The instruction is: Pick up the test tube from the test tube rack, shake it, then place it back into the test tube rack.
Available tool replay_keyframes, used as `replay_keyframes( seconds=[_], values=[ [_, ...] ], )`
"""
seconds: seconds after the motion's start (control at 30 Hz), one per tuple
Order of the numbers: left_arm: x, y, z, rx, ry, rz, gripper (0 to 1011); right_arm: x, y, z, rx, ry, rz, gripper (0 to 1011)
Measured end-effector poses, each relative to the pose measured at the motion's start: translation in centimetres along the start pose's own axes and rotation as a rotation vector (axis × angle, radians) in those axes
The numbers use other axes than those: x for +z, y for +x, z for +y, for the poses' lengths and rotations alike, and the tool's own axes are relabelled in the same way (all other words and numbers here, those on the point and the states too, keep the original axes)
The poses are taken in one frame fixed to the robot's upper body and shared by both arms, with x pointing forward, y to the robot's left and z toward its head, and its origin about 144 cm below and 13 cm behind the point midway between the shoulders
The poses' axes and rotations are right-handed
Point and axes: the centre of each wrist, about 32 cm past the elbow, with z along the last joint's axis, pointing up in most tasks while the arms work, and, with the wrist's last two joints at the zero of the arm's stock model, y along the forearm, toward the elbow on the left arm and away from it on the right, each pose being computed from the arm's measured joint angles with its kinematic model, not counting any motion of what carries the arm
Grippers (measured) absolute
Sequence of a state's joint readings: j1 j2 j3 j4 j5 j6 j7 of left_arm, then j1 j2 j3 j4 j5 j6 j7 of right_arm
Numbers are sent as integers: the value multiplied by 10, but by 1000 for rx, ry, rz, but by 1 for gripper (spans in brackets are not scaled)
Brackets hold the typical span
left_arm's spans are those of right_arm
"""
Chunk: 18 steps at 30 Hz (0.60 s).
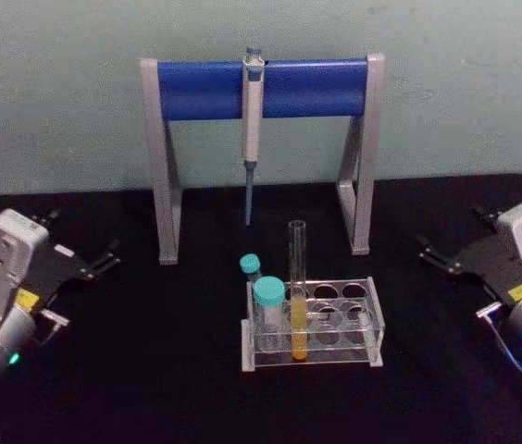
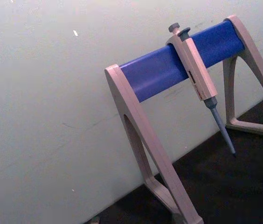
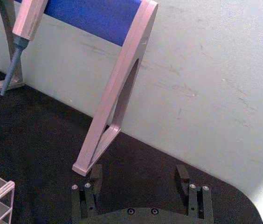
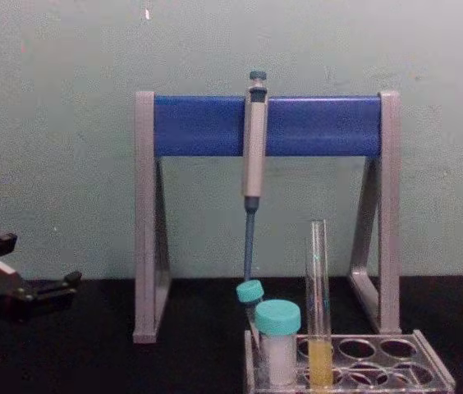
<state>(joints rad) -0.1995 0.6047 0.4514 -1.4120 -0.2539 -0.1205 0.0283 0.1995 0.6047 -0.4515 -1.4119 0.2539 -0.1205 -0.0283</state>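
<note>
Jaws of the left gripper (image 1: 83,236) are held apart, with nothing between them, at the left edge of the head view, a little below mid-height. In the chest view the same gripper is seen at the lower left, above the black table (image 1: 168,388) and well apart from the rack.

To its right, in the upper middle of the frame, a grey-legged stand (image 1: 164,166) with a blue crossbar is set against the pale wall (image 1: 57,92). A pipette (image 1: 253,111) is hung from the bar, tip down.

Below the stand, at the lower centre, two teal-capped vials (image 1: 268,301) are seen. The larger is seated at the rack's front left. The smaller is just behind it, and whether it sits in a hole cannot be told.

Just right of the larger vial, the tube (image 1: 297,287) is stood upright in the rack (image 1: 375,319) and is gripped by nothing. Its yellow-orange liquid is gathered in the bottom part, and its open top is raised well above the vial caps.

At the right edge of the head view, the right gripper (image 1: 451,231) is pointed toward the centre, well apart from the rack. Its jaws are also spread, with nothing held. In the right wrist view they are seen separated above the table, near a foot of the stand.
</note>
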Motion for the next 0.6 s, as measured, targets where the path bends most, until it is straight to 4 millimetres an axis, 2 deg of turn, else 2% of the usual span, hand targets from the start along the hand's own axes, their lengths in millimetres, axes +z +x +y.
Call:
replay_keyframes(
  seconds=[0.6],
  values=[
    [0,0,0,0,0,0,1002,0,0,0,0,0,0,1000]
  ],
)
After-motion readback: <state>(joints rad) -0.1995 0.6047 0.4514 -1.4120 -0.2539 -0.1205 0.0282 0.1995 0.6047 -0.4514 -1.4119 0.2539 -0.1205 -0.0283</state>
